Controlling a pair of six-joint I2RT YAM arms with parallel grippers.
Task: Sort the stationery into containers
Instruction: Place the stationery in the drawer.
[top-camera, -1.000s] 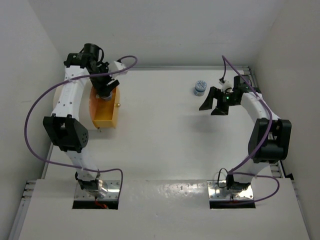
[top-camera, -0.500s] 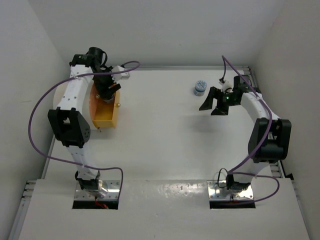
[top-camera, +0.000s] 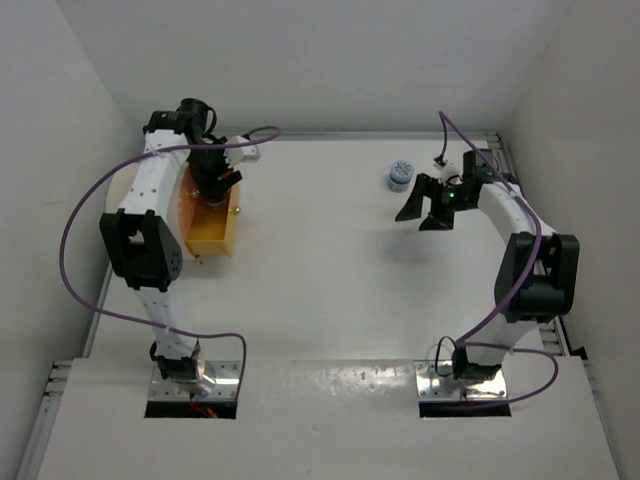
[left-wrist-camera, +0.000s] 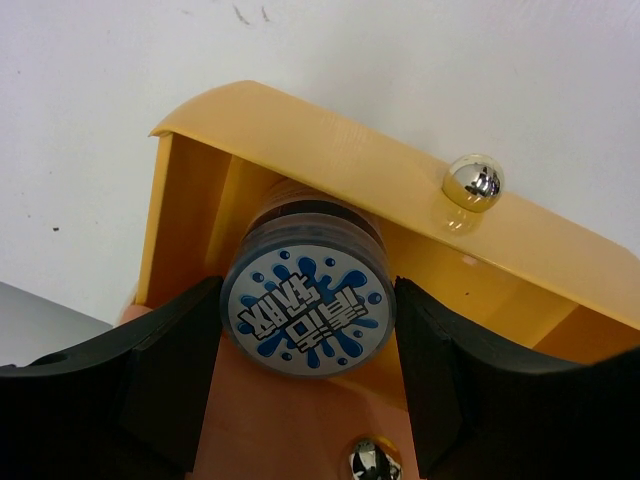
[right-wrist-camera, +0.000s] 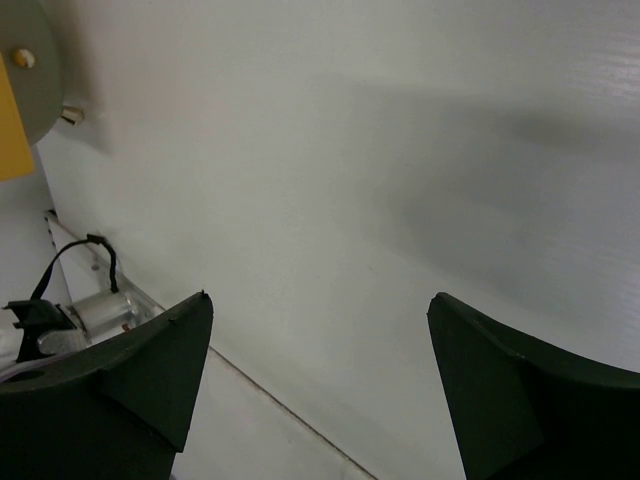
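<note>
My fingers (left-wrist-camera: 150, 380) look matt black plastic, the round piece (left-wrist-camera: 307, 310) glossy-labelled, the orange drawer (left-wrist-camera: 330, 170) smooth plastic, its knob (left-wrist-camera: 474, 181) mirror-bright metal.

An orange drawer (top-camera: 213, 230) lies open-topped at the desk's (top-camera: 320, 270) left. Inside its walls, a round blue-and-white piece (left-wrist-camera: 307, 310), splash label facing up, is clamped in the left hand (left-wrist-camera: 307, 335). A second piece (top-camera: 399, 177) stands alone, far right.
</note>
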